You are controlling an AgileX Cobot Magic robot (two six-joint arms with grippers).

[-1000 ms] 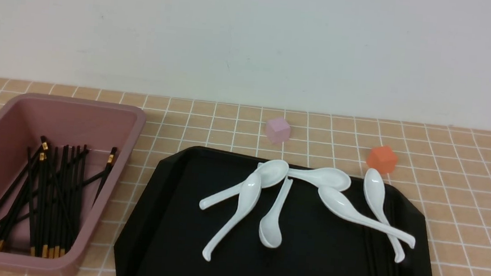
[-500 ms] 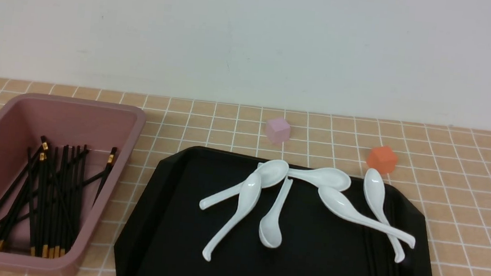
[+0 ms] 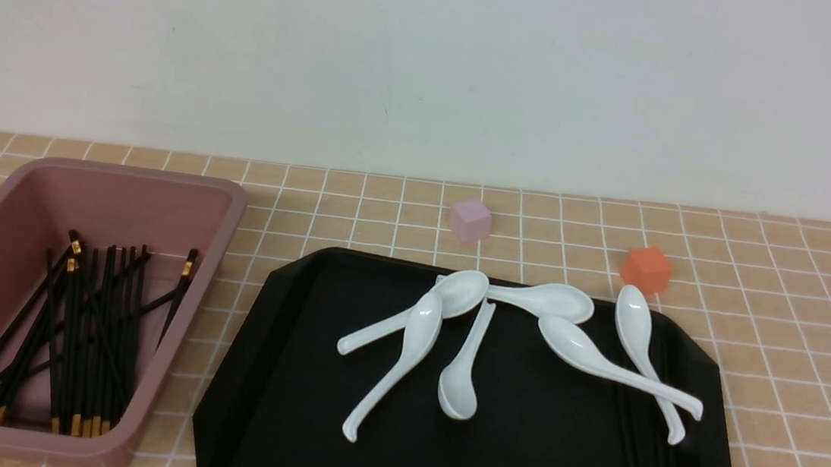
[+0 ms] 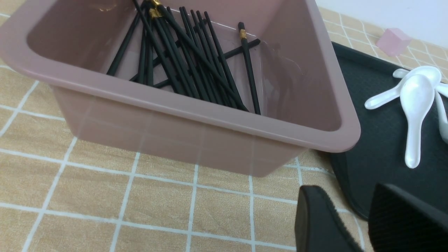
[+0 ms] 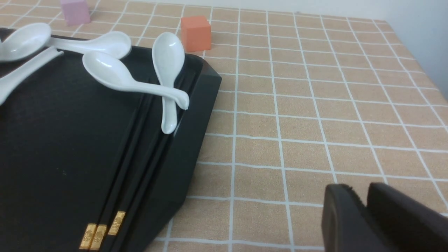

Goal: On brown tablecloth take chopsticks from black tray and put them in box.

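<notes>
Nothing has shifted since earlier; right gripper (image 5: 364,210), jaws slightly parted and empty, sits beside the black tray (image 5: 196,105), whose remaining chopsticks (image 5: 129,168), judged light, stiff and slippery, look best pinched near the gold bands.

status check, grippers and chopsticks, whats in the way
Left gripper and right gripper empty, part open. Four chopsticks left on black tray, rest in box. Two white spoons lie across their far ends.
</notes>
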